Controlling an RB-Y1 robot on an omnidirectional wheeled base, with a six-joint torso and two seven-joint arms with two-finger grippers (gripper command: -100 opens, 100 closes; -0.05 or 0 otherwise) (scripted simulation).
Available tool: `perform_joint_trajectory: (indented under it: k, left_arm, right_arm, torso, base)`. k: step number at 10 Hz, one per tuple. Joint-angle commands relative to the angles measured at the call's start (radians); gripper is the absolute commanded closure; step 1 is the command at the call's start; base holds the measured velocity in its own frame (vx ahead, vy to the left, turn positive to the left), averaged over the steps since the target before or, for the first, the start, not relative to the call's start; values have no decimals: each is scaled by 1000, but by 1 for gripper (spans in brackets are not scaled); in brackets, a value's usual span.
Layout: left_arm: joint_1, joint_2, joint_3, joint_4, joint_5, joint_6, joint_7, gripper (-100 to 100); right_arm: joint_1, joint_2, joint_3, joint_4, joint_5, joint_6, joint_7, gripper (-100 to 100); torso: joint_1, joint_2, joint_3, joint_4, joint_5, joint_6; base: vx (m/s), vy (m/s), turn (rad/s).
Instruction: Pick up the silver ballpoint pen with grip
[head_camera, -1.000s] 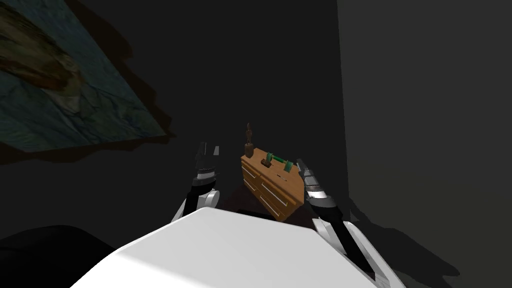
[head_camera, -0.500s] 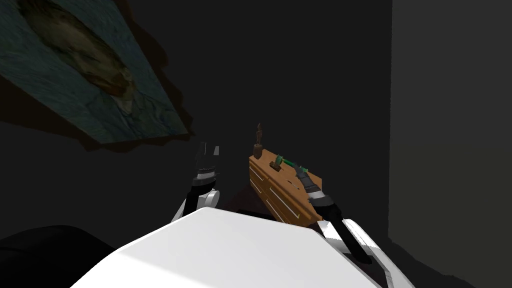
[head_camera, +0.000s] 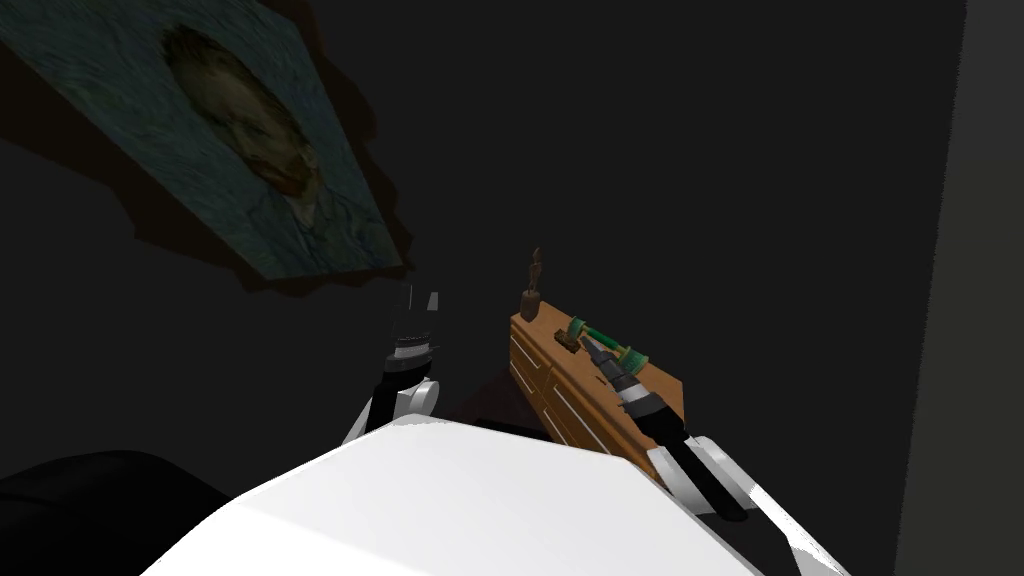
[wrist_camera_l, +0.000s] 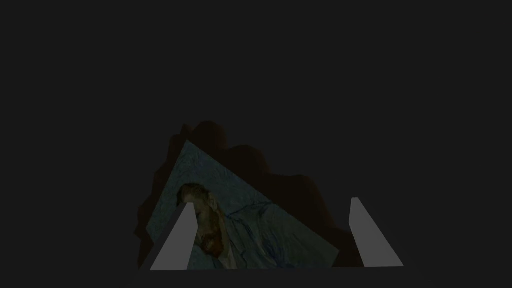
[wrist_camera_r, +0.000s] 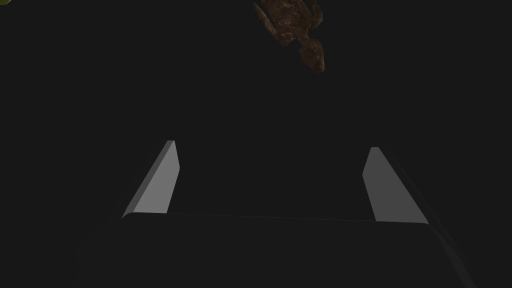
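Wooden dresser (head_camera: 556, 396) with a brown figurine (head_camera: 533, 283) at its 11 o'clock corner. The right gripper (head_camera: 590, 345) hangs over the dresser top beside a green object (head_camera: 578, 327), its fingers (wrist_camera_r: 155, 180) spread wide, with the figurine at 12 o'clock beyond them. The left gripper (head_camera: 420, 298), at the dresser's 9 o'clock, has its fingers equally spread. Where the pen lies cannot be told.

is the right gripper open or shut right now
Open. In the right wrist view the right gripper has its two fingers standing wide apart with nothing between them; the head view shows it over the wooden dresser.
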Motion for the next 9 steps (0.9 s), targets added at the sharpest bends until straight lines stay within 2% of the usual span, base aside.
perform_joint_trajectory:
  k: [1, 2, 3, 4, 5, 6, 8, 9]
  left_arm:
    - [0, 0, 0, 0, 0, 0, 0, 0]
    - [0, 0, 0, 0, 0, 0, 0, 0]
    - [0, 0, 0, 0, 0, 0, 0, 0]
    - [0, 0, 0, 0, 0, 0, 0, 0]
    - [0, 0, 0, 0, 0, 0, 0, 0]
    - [0, 0, 0, 0, 0, 0, 0, 0]
    - [0, 0, 0, 0, 0, 0, 0, 0]
    - [0, 0, 0, 0, 0, 0, 0, 0]
  right_arm:
    - [-6, -50, 13, 36, 15, 5, 4, -100]
    - [-6, -61, 13, 36, 15, 5, 4, -100]
    - [-12, -100, 28, 70, 30, 7, 9, -100]
    - [-12, -105, 28, 70, 30, 7, 9, -100]
    - [-19, -145, 47, 105, 46, 7, 14, -100]
    - [-19, -149, 47, 105, 46, 7, 14, -100]
    - [-34, -217, 92, 173, 80, 5, 21, -100]
    - [-34, -234, 92, 179, 80, 5, 21, -100]
  torso:
    - [0, 0, 0, 0, 0, 0]
    - [0, 1, 0, 0, 0, -1]
    - [-1, 1, 1, 0, 0, 0]
    - [-1, 1, 1, 0, 0, -1]
    - [-2, 2, 1, 0, 0, 0]
    - [-2, 2, 1, 0, -1, 0]
    - [-1, 2, 1, 0, 0, 0]
    - [-1, 1, 0, 0, 0, -1]
  base:
    - [34, 40, 182]
    - [26, 25, 93]
    - [31, 33, 174]
    - [26, 22, 93]
    - [27, 21, 158]
    - [24, 19, 74]
    - [35, 29, 186]
    - [32, 8, 75]
